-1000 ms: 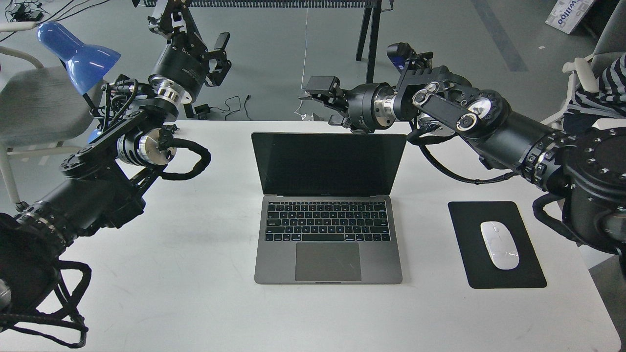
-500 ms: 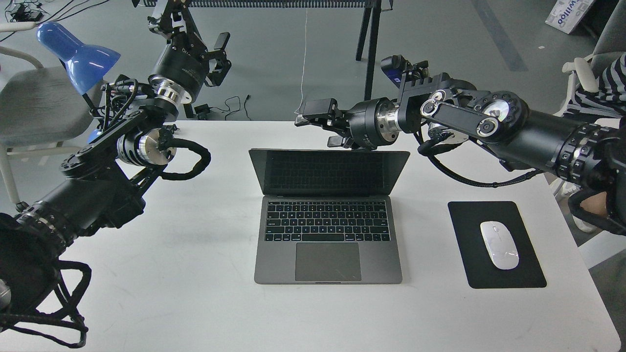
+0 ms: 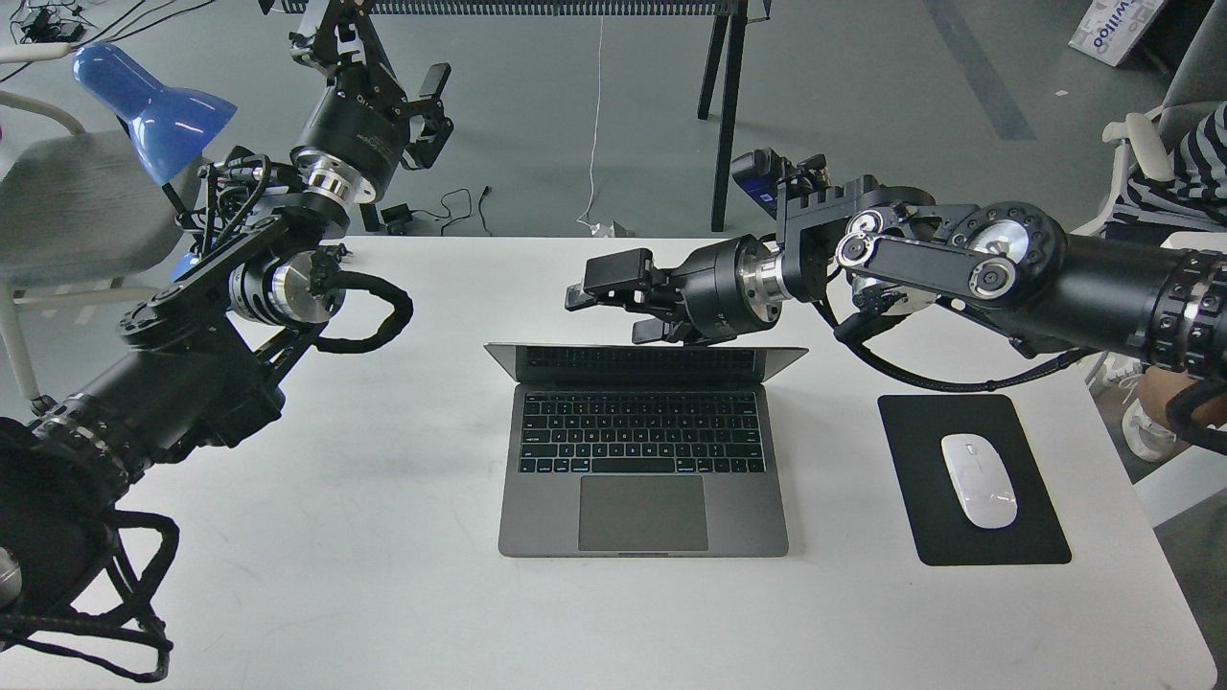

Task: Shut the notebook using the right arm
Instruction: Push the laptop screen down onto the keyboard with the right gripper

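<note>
The notebook (image 3: 642, 498) is a space-grey laptop in the middle of the white table (image 3: 383, 575). Its lid (image 3: 644, 358) stands nearly upright behind the black keys, so only a thin strip of screen shows. My right arm (image 3: 959, 273) reaches in from the right. Its gripper (image 3: 623, 305) is open and sits just behind and above the lid's top edge, near its middle. Whether a finger touches the lid I cannot tell. My left gripper (image 3: 429, 107) is open and empty, held high at the back left, far from the notebook.
A black mouse pad (image 3: 968, 479) with a white mouse (image 3: 979, 479) lies right of the notebook. A blue lamp (image 3: 153, 101) stands at the back left by my left arm. A seated person (image 3: 1189, 163) is at the far right.
My right gripper has moved down and toward me, and the lid has tipped from leaning back to nearly upright. My left arm has not moved.
</note>
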